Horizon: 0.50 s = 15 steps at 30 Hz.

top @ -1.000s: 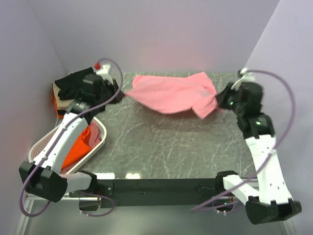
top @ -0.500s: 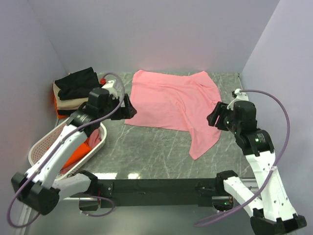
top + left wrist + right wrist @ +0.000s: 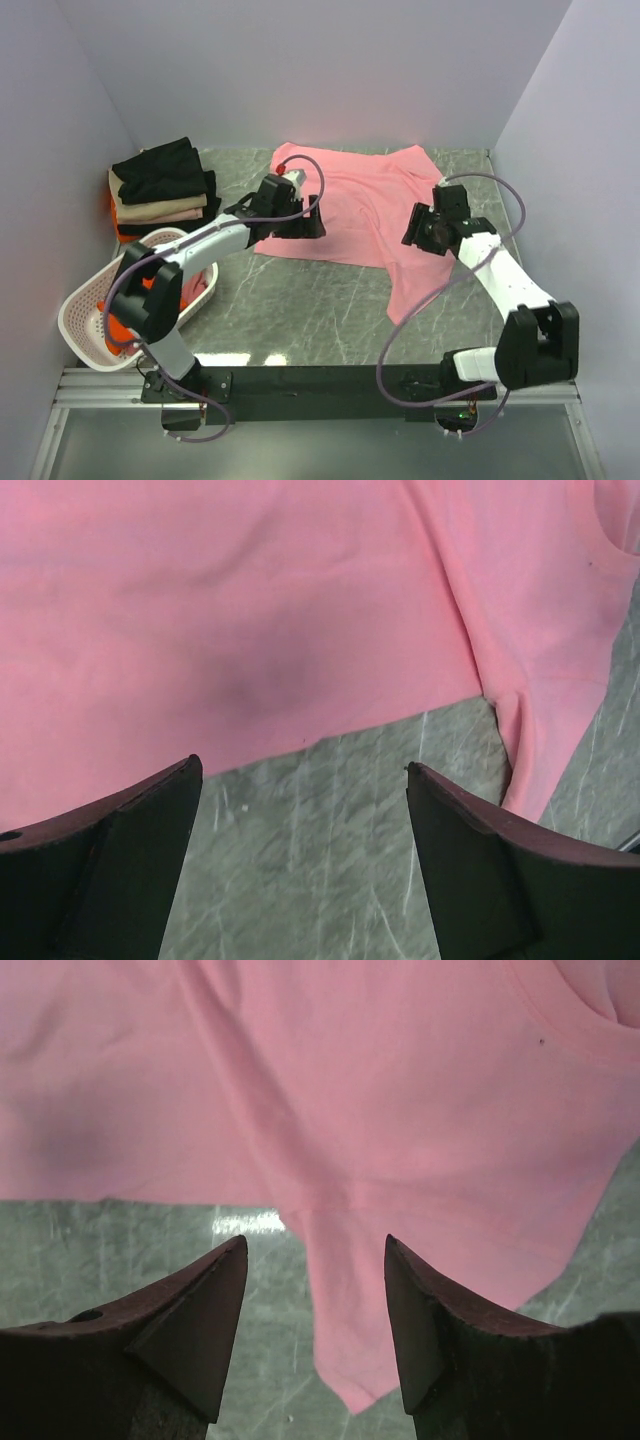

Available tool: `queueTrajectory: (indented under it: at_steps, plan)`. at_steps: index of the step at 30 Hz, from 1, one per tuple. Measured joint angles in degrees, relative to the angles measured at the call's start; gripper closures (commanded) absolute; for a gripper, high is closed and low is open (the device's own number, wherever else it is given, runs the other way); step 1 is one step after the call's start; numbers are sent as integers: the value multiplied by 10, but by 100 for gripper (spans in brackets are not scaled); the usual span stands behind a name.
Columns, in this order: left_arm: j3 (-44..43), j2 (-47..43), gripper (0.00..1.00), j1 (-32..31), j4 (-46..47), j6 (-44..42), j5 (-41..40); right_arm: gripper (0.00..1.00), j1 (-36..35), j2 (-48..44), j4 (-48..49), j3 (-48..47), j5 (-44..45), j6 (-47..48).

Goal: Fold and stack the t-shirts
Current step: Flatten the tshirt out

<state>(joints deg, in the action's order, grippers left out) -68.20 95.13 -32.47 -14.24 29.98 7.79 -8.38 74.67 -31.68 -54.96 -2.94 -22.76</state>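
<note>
A light pink t-shirt (image 3: 350, 200) lies spread on the grey marble table (image 3: 300, 300), with one sleeve trailing toward the near right. My left gripper (image 3: 298, 224) hovers open over the shirt's near-left hem; in the left wrist view the open gripper (image 3: 303, 766) frames bare table just short of the pink cloth (image 3: 250, 600). My right gripper (image 3: 422, 232) stands open over the right side. In the right wrist view the open gripper (image 3: 315, 1242) has the pink sleeve (image 3: 360, 1300) lying loose below the gap. Folded black (image 3: 158, 170) and beige (image 3: 155, 210) t-shirts are stacked at the back left.
A white perforated basket (image 3: 75, 300) at the near left holds orange-red cloth (image 3: 118, 327), and the left arm crosses above it. Lilac walls close in the back and both sides. A black rail (image 3: 320, 380) runs along the table's near edge.
Both grippers opened and let go of the pink t-shirt, which dropped from a stretched hold to lie on the table. Both arms then moved inward over it.
</note>
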Motion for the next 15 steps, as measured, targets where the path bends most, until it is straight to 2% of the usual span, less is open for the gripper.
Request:
queueTrajectory:
  at_steps: [9,15]
  plan:
    - [6,75,10,0,57,10,14,36,62,138,39,-4,-44,-13]
    - [64,75,10,19,79,10,18,37,80,165,42,-5,-52,-15]
